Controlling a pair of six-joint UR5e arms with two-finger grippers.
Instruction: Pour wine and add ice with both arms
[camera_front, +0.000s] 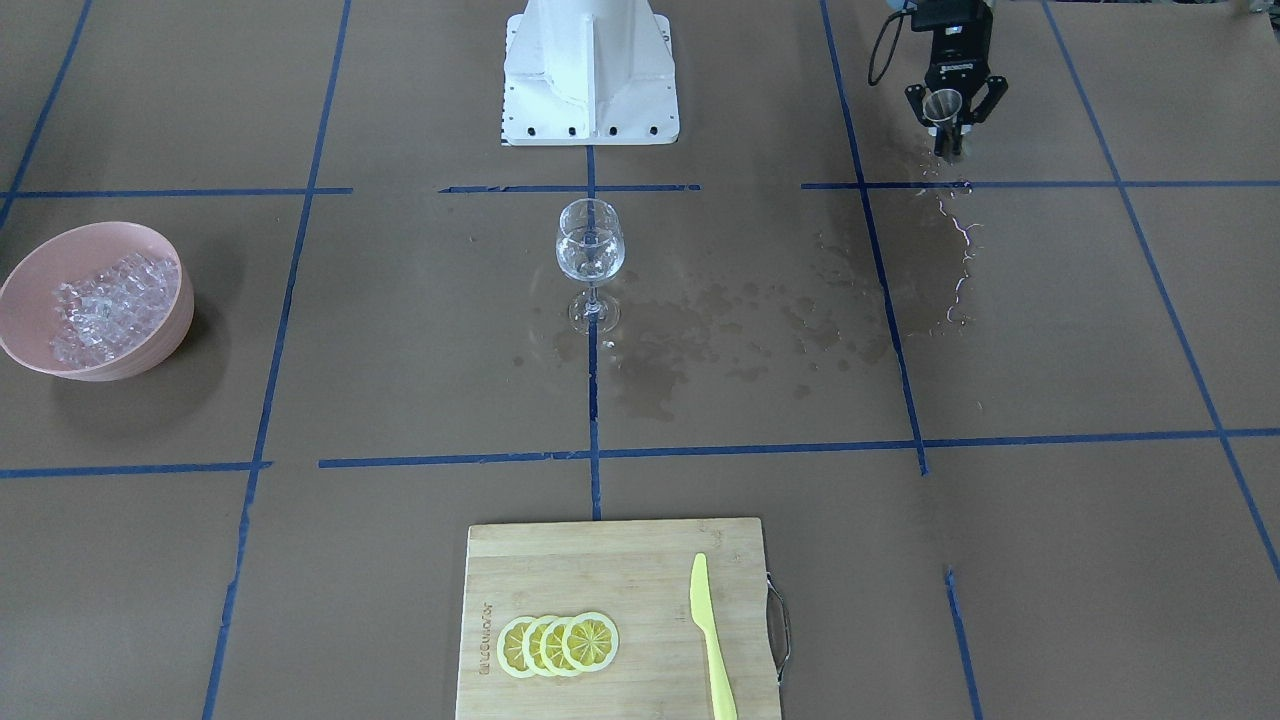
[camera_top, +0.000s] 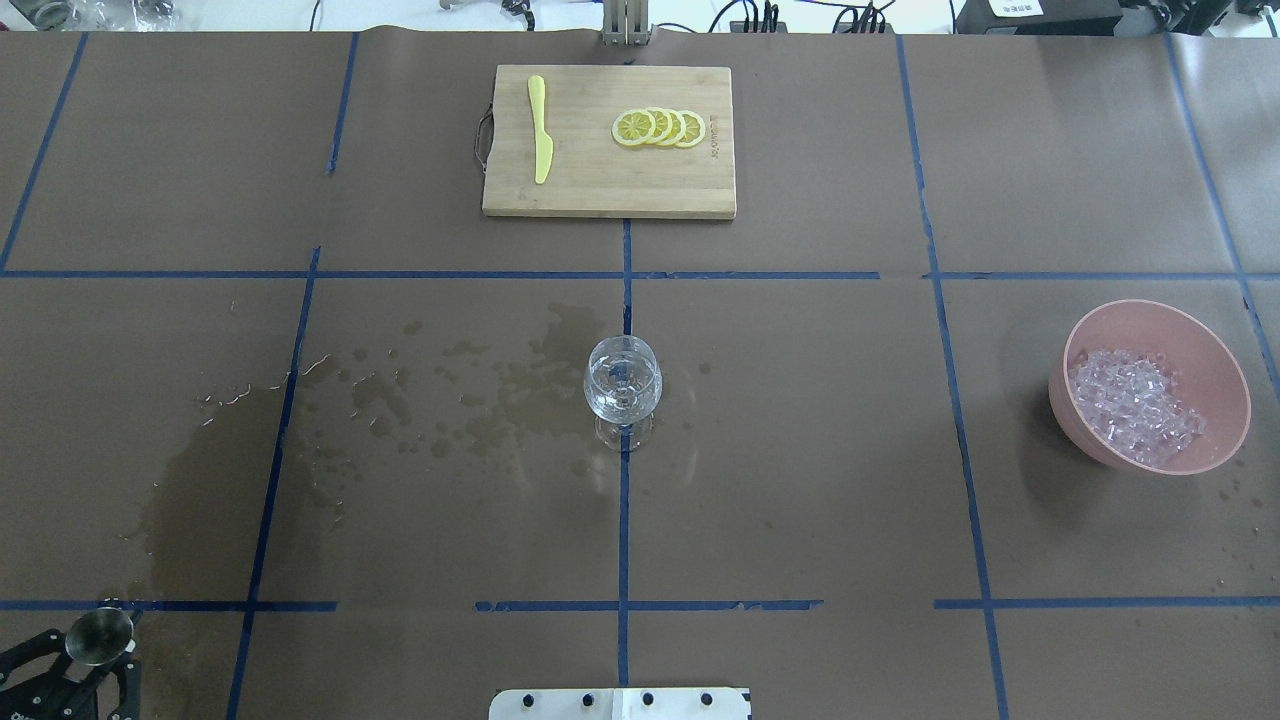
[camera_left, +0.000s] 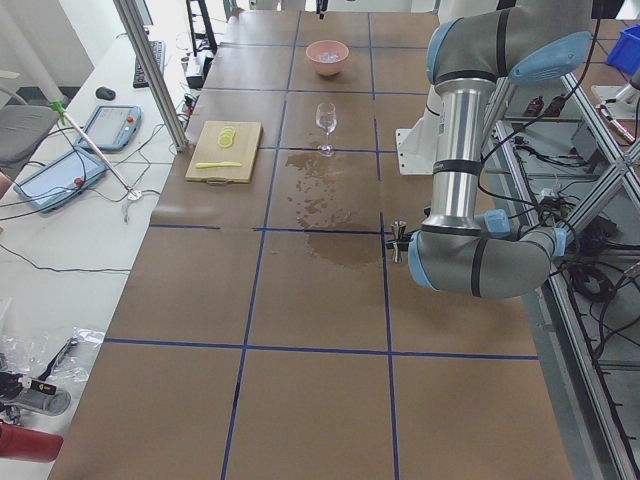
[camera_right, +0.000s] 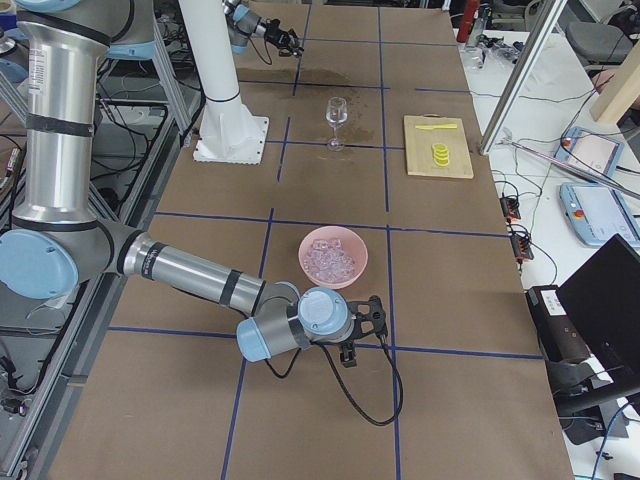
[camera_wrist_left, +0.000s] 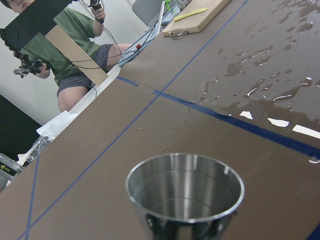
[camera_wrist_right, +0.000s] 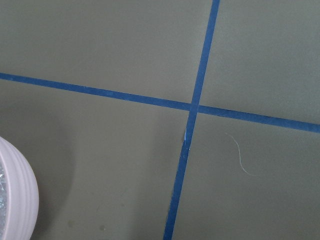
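Cup (camera_front: 941, 104) of bare steel sits clamped in the left gripper (camera_front: 951, 126), close to the robot's side, over the wet table top. The right gripper is open and empty. Mid-table, the wine (camera_top: 621, 395) lies clear and colourless, shallow in the wine glass (camera_top: 622, 432). Ice (camera_top: 1133, 405), whitish and glinting, heaps in the pink bowl (camera_top: 1180, 338) off to the right.

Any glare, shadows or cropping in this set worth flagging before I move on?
Left wrist view: strong white glare off the wet table top; the metal cup is cropped at the bottom. Front-facing view: small glints along the wet trail, soft shadow beside the pink bowl. Right wrist view: flat, even light, only the bowl's edge in frame.
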